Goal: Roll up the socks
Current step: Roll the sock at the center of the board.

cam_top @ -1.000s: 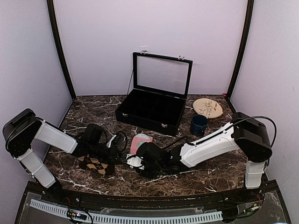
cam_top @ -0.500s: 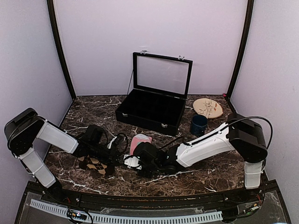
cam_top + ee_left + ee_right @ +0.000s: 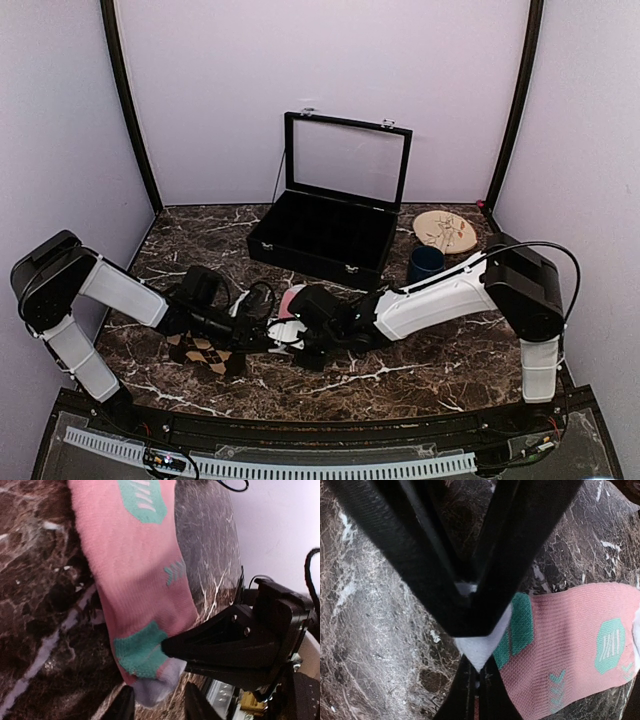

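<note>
Top external: a pink fabric sock [image 3: 291, 300] with teal patches lies mid-bench [image 3: 420, 370], and a dark brown argyle fabric sock [image 3: 205, 352] lies near the front-left edge. Left wrist: the left end effector [image 3: 159, 705] stands open astride the white toe. Right wrist: the right end effector [image 3: 476, 679] is clamped on that toe by a thin pinch, so the fabric may slip out.

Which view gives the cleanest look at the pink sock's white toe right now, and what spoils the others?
Right wrist is cleanest: pink knit sock with teal patches sharp, weave readable, dark close hardware masking the upper half. Left wrist: sock well lit, wall washed out, right gripper a dark silhouette. Top external: even light, sock barely visible.
</note>
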Available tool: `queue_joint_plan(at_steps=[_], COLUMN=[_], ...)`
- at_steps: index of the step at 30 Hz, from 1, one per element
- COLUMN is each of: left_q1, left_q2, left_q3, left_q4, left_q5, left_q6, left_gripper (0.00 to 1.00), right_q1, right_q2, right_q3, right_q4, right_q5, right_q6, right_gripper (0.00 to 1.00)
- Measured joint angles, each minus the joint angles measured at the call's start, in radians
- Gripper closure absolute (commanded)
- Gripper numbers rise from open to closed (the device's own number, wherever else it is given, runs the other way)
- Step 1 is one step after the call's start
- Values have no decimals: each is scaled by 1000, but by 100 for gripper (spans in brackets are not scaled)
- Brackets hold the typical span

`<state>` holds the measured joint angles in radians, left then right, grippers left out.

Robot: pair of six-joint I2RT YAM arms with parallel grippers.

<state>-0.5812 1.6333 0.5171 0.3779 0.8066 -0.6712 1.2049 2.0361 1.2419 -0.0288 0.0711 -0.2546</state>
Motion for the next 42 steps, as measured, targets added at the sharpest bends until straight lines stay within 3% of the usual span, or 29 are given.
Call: queue_joint_plan(at_steps=[2,5,17,26,42], left_q1=[2,3,5,-7,-319], left_q2=[-8,-44,-163,-281,-388], left_q3=[0,-1,-74,-120,-166], left_q4=[-3,-5,75,101,83], left_q5=[-12,-35,-125,-218,-591], left_q6=[-2,3,51,172,454], left_gripper=[50,48,49,49,56], right_q1=[-21,-52,-169,-219,-246], right_q2=[1,1,66,155,192], right_q3=[11,30,183,274,284], right_q4=[-17,-48,-191,-272,-273], right_q5=[-43,-116,-436,-657,-894], right_q6=[16,48,175,269,458], right_gripper=[100,100,100,100,100])
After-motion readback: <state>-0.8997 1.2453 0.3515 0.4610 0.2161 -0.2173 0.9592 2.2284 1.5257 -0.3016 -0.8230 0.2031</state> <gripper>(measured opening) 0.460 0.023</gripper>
